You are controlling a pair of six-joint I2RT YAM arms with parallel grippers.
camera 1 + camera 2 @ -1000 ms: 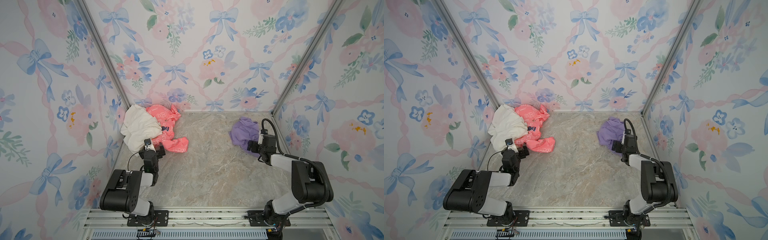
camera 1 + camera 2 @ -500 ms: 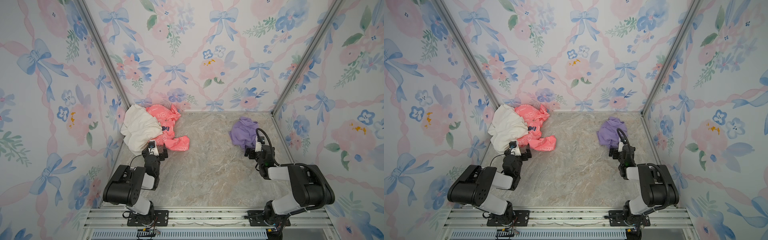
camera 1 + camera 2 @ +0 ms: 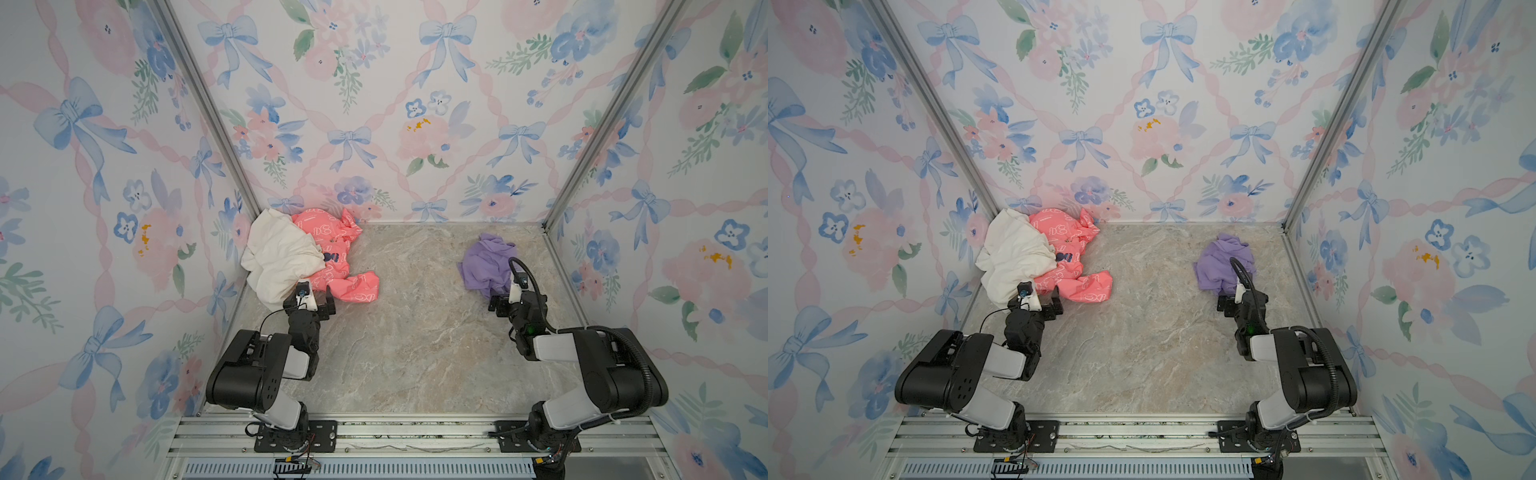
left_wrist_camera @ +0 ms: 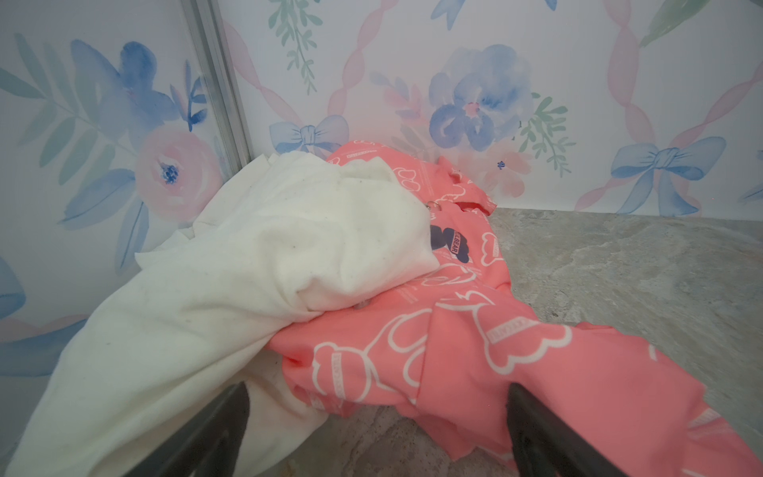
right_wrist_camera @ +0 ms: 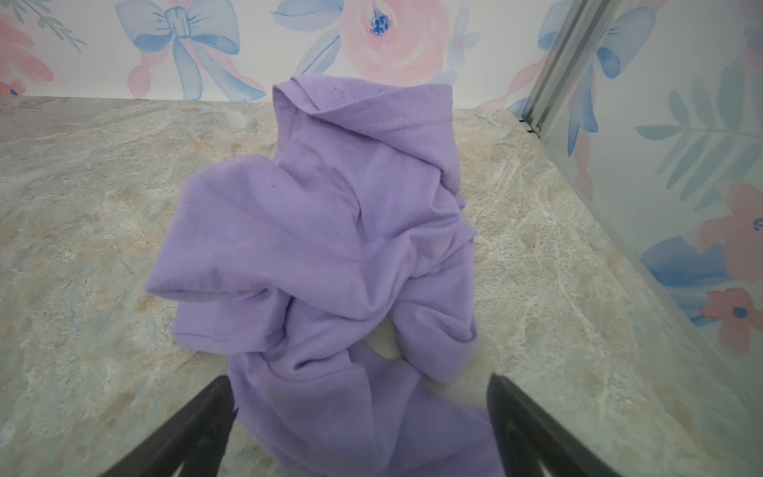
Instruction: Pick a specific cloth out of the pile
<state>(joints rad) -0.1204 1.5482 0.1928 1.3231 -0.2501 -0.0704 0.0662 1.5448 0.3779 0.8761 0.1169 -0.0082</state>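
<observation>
The lavender cloth (image 3: 487,262) (image 3: 1222,262) lies crumpled by itself on the stone floor at the right, apart from the pile. My right gripper (image 3: 513,297) (image 3: 1241,300) (image 5: 359,380) stands open at its near edge. In the right wrist view the cloth (image 5: 330,247) runs down between the two black fingers. The pile sits in the far left corner: a cream-white cloth (image 3: 277,257) (image 4: 247,256) overlaps a coral-pink printed one (image 3: 338,270) (image 4: 475,355). My left gripper (image 3: 311,301) (image 3: 1036,302) (image 4: 377,390) is open at the pile's near edge, holding nothing.
Flowered walls (image 3: 124,208) close in the left, back and right sides, with metal corner posts (image 3: 582,166). A metal rail (image 3: 395,432) carrying both arm bases runs along the front. Bare stone floor (image 3: 415,324) lies between the pile and the lavender cloth.
Both wrists have drawn back a little toward the front rail, and the right gripper has turned slightly. The cloths lie as before and both grippers remain open.
</observation>
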